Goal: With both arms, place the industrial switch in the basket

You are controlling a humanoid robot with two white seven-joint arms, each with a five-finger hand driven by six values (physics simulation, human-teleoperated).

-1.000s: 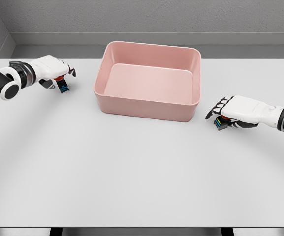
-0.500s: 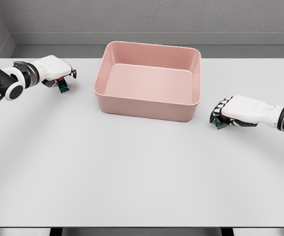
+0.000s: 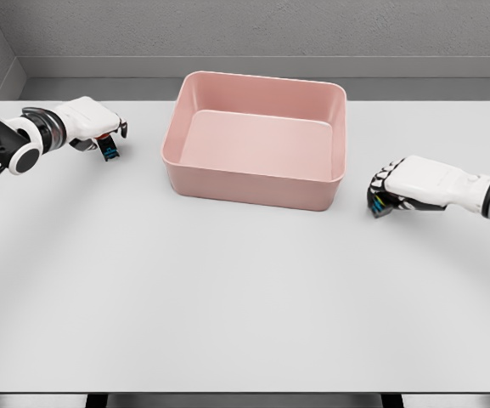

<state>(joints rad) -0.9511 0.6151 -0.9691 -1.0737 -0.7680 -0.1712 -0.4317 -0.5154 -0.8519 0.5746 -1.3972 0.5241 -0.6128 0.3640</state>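
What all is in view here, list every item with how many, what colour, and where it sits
basket: one, pink, empty, back centre of the table.
industrial switch: one, dark with blue and red parts, far left of the table, under the left hand.
second industrial switch: one, dark with blue, right of the basket, under the right hand.
table: one, white, fills most of the view.
left hand: one, white, fingers curled on the left switch.
right hand: one, white, fingers curled on the right switch.

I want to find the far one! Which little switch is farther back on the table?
The switch under the left hand, left of the pink basket. The right hand's switch sits nearer the front.
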